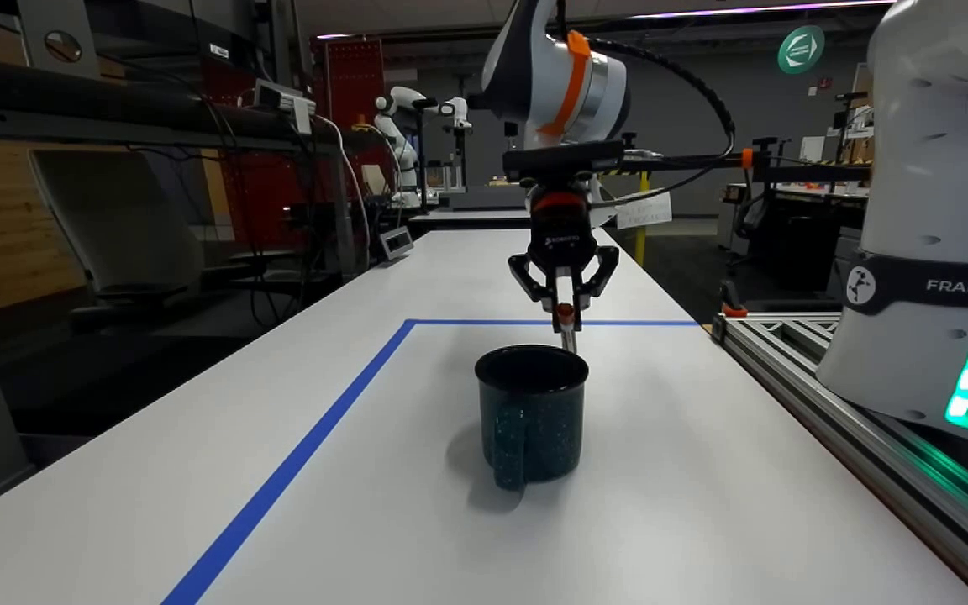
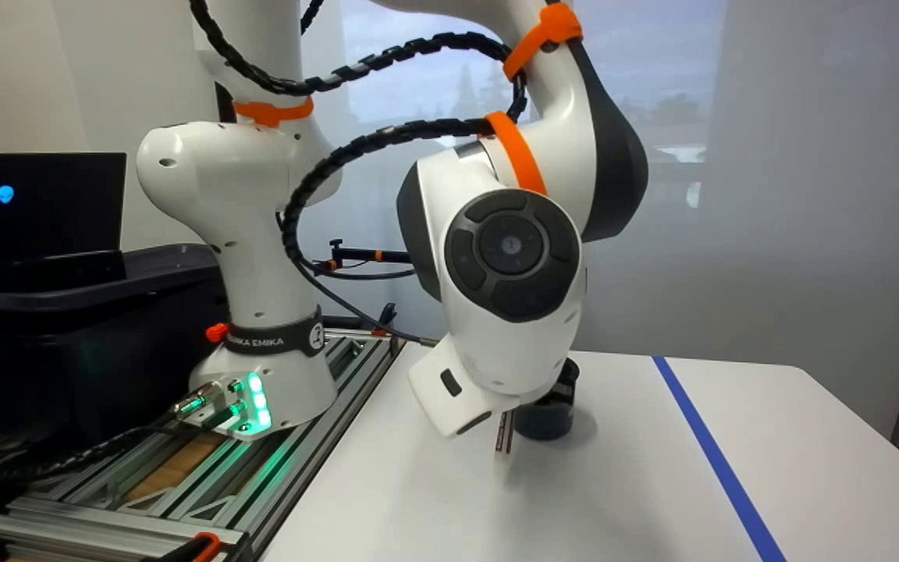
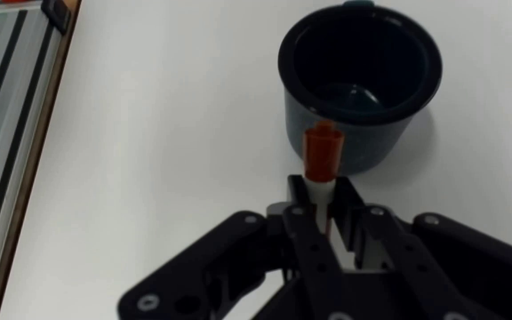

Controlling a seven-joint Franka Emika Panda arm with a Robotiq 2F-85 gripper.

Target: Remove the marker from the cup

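The dark blue cup (image 1: 532, 420) stands upright on the white table, its handle toward the camera in an exterior view. It is partly hidden by the arm in an exterior view (image 2: 547, 417). In the wrist view the cup (image 3: 362, 138) shows an empty inside. My gripper (image 1: 567, 324) is shut on the marker (image 1: 565, 313), which has a red-orange end and a white body. In the wrist view the gripper (image 3: 320, 189) holds the marker (image 3: 322, 155) outside the cup, beside its wall. The marker's lower part (image 2: 504, 433) hangs beside the cup; whether it touches the table is unclear.
Blue tape (image 1: 307, 445) marks lines on the white table (image 1: 349, 521). The robot base (image 1: 938, 336) stands on a metal rail frame (image 1: 854, 454) along one table edge. A small grey device (image 1: 397, 243) sits at the far opposite edge.
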